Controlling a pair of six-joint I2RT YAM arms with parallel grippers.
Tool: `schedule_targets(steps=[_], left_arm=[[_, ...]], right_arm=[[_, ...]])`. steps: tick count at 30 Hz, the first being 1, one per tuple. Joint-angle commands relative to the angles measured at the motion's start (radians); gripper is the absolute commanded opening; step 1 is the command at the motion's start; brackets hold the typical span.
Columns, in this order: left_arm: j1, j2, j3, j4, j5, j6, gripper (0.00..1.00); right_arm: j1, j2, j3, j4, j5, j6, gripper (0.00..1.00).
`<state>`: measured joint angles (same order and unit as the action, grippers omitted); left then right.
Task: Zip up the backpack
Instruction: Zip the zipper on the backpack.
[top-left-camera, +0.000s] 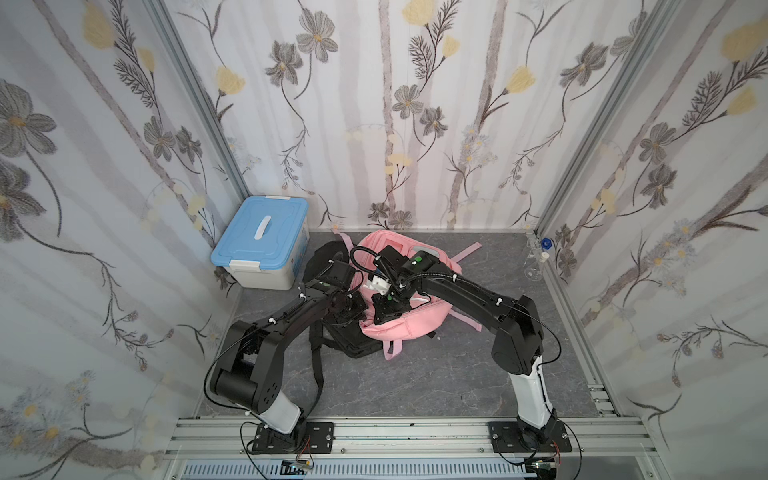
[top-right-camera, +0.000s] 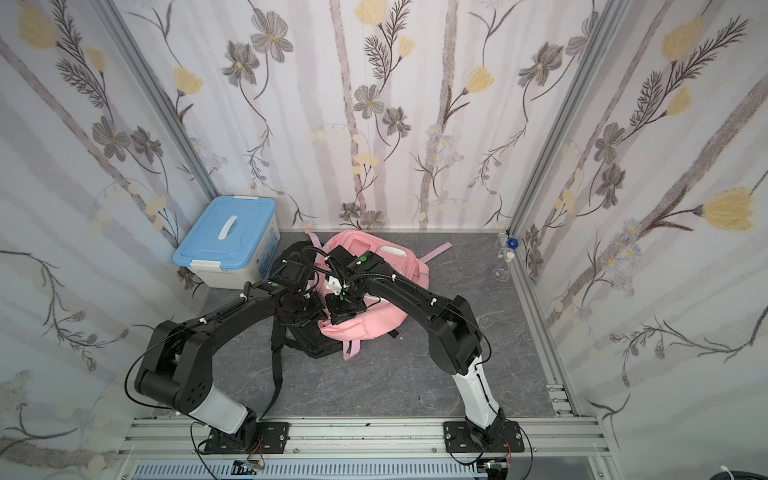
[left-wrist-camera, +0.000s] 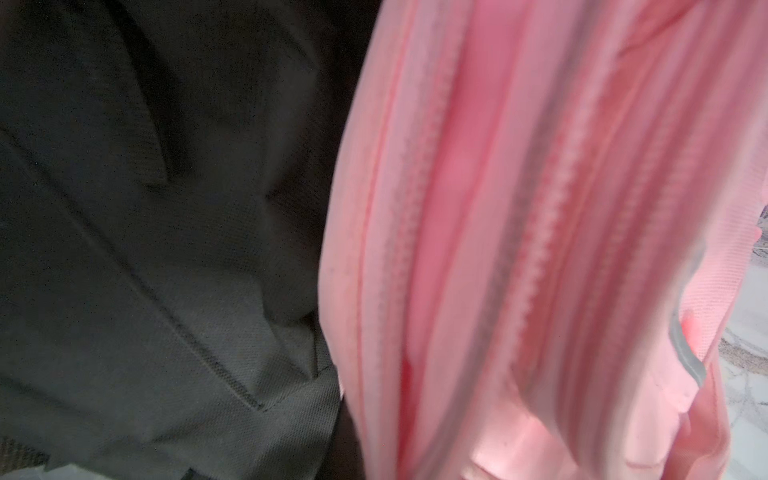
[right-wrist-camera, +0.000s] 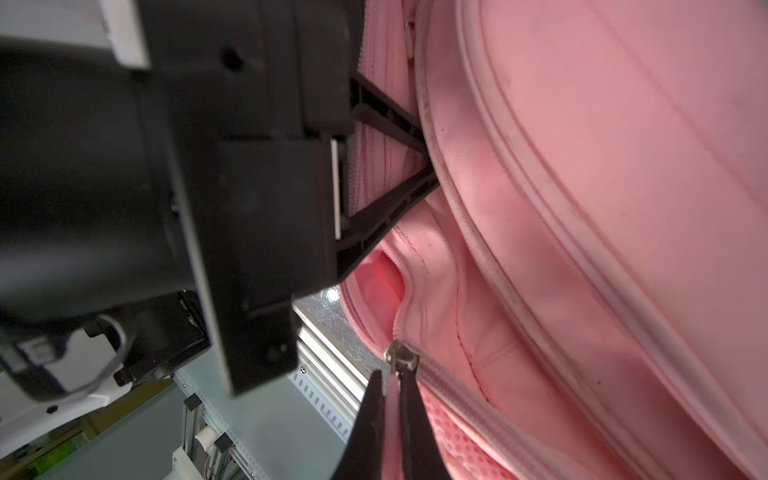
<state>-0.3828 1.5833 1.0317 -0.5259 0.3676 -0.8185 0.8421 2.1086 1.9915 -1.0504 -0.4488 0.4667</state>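
On the grey bench (top-left-camera: 415, 386), the backpack (top-left-camera: 415, 322) lay flat toward the back wall. Its edge overlapped the black backpack (top-left-camera: 353, 343) on my left arm's side. A blue-lidded box (top-left-camera: 262, 237) stood in the back corner beyond both. In the right wrist view, I saw the left end effector (right-wrist-camera: 430, 160) pinched shut on a fold of pink fabric beside the zipper track. The right end effector (right-wrist-camera: 390, 376) was clamped on the pull tab (right-wrist-camera: 390, 399) attached to the metal slider (right-wrist-camera: 400, 356). The zipper gaped open between the slider and the left end effector.
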Motion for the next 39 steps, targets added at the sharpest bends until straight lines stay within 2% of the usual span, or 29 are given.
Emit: schedule_targets(steps=[1,8,9,10,11,15,17,18,22,29,32,39], left_arm=[[-0.007,-0.009,-0.002,0.062,0.102,-0.008,0.0],[-0.005,-0.022,0.01,0.051,0.091,-0.009,0.0],[-0.005,-0.023,0.019,0.038,0.086,-0.003,0.11],[-0.004,-0.024,0.03,0.021,0.079,0.001,0.36],[-0.004,-0.027,0.041,0.008,0.071,0.007,0.55],[0.004,-0.032,0.096,-0.062,0.036,0.041,0.91],[0.011,-0.032,0.127,-0.093,0.022,0.058,0.94],[0.016,-0.034,0.142,-0.105,0.018,0.064,1.0],[0.061,-0.065,0.134,-0.048,0.058,0.044,1.0],[0.179,-0.108,-0.076,0.388,0.249,-0.111,1.0],[0.192,-0.078,-0.121,0.553,0.301,-0.183,1.0],[0.192,0.005,-0.173,0.904,0.339,-0.325,1.0]], right_arm=[[0.028,0.037,0.058,0.113,-0.101,0.016,0.0],[0.036,0.066,0.053,0.134,-0.112,-0.002,0.0],[0.033,0.052,0.052,0.121,-0.111,-0.023,0.0],[0.029,0.036,0.045,0.11,-0.107,-0.043,0.0],[0.024,0.013,0.029,0.098,-0.104,-0.065,0.0],[0.005,-0.098,-0.09,0.097,-0.132,-0.121,0.0],[-0.019,-0.149,-0.155,0.093,-0.131,-0.139,0.0],[-0.025,-0.177,-0.188,0.095,-0.133,-0.144,0.0],[-0.05,-0.265,-0.279,0.112,-0.153,-0.144,0.0],[-0.105,-0.36,-0.337,0.085,-0.178,-0.168,0.0],[-0.131,-0.398,-0.369,0.071,-0.197,-0.181,0.0],[-0.163,-0.475,-0.44,0.042,-0.219,-0.206,0.0]])
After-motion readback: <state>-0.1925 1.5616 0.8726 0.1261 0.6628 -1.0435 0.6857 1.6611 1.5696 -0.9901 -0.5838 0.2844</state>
